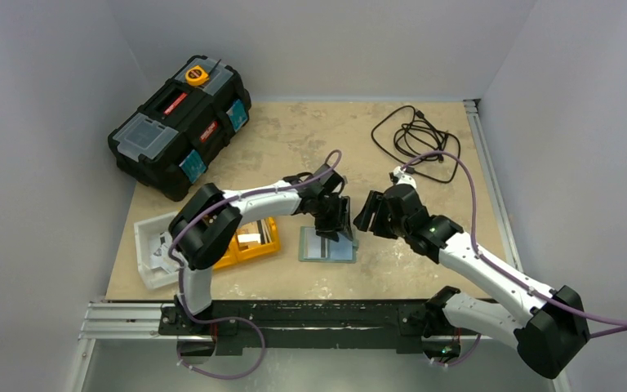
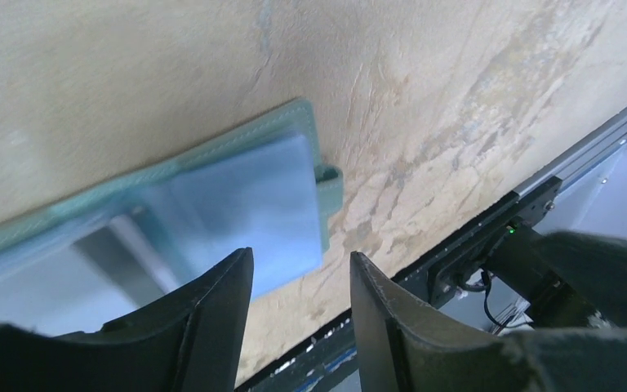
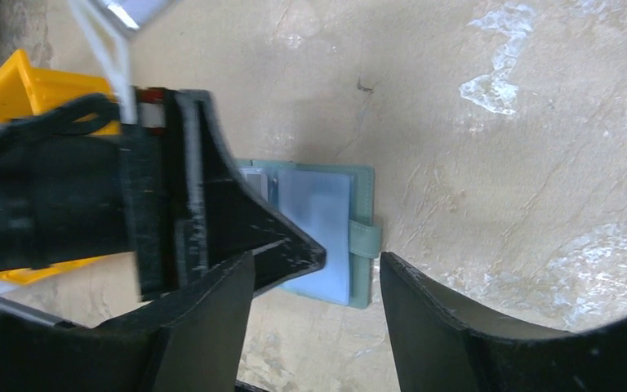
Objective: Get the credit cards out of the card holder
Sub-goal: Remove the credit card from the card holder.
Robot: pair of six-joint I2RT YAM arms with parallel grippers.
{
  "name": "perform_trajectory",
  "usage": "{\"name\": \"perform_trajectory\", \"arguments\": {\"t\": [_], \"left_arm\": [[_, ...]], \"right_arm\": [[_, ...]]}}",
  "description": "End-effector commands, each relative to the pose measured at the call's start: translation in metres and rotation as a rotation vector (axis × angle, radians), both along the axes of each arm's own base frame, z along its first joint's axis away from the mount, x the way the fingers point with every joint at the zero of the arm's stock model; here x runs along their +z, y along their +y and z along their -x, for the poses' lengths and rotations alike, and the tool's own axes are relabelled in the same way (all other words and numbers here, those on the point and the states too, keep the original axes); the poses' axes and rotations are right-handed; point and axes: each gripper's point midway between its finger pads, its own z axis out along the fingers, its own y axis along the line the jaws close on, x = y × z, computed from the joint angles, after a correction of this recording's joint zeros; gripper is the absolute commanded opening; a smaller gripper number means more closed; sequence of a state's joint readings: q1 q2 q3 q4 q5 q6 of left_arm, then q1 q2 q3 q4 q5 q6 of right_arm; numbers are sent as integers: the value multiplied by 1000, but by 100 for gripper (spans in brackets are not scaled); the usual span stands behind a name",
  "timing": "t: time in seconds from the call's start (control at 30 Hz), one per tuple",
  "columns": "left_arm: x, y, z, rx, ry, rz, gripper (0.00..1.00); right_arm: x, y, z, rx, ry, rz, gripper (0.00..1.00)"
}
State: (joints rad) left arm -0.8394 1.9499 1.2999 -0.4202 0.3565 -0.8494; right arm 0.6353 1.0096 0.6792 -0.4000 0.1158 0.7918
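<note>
OVERHEAD VIEW: A black toolbox (image 1: 181, 122) is seen at the upper left of the desk (image 1: 294, 135). A white tray (image 1: 143, 238) and an orange tray (image 1: 271, 247) are set side by side at the lower left. Small pale and dark flat pieces are seen in the orange tray, too small to be told for cards.

Just right of the orange tray, near the centre of the frame, the holder (image 1: 326, 247) is laid open and flat on the desk, its pale blue lining turned up. The left tool (image 1: 341, 232) is held over the holder's upper right part, its jaws spread with nothing between them. In the left wrist view its fingers (image 2: 212, 322) are shown apart above the holder's right edge and clasp tab. Whether the holder is touched cannot be told. A grey strip in the holder's left half is blurred there, and it cannot be made out as a card.

The right tool (image 1: 365, 216) is held just right of the left tool and faces it. Its jaws are likewise spread and empty, and in the right wrist view the holder is framed between them, below. A black cable (image 1: 415, 140) is coiled loosely at the upper right of the desk, its near end close beside the right tool.
</note>
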Motion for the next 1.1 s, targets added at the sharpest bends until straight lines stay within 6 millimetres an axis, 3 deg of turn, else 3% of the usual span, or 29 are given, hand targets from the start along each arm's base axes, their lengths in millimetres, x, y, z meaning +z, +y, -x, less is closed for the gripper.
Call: {"name": "perform_trajectory", "arguments": {"t": [0.0,0.13,0.27,0.57,0.83,1.07], "left_arm": [[52,27,-20,55,-112,45,47],[57,61,-25,110,-130,6,48],[45,90,-23,154,-117,-30,45],[20,100,-13,146,-73,-50,25],[4,100,-9,136,-47,-60,12],[-12,100,-6,132,-16,-85,8]], "right_arm": [[11,13,-2,36,-35,-69,56],[12,32,0,89,-31,-121,56],[7,66,6,174,-7,-165,54],[-37,110,1,270,92,-207,43],[-66,114,0,268,144,-193,35],[-85,105,2,241,177,-161,34]]}}
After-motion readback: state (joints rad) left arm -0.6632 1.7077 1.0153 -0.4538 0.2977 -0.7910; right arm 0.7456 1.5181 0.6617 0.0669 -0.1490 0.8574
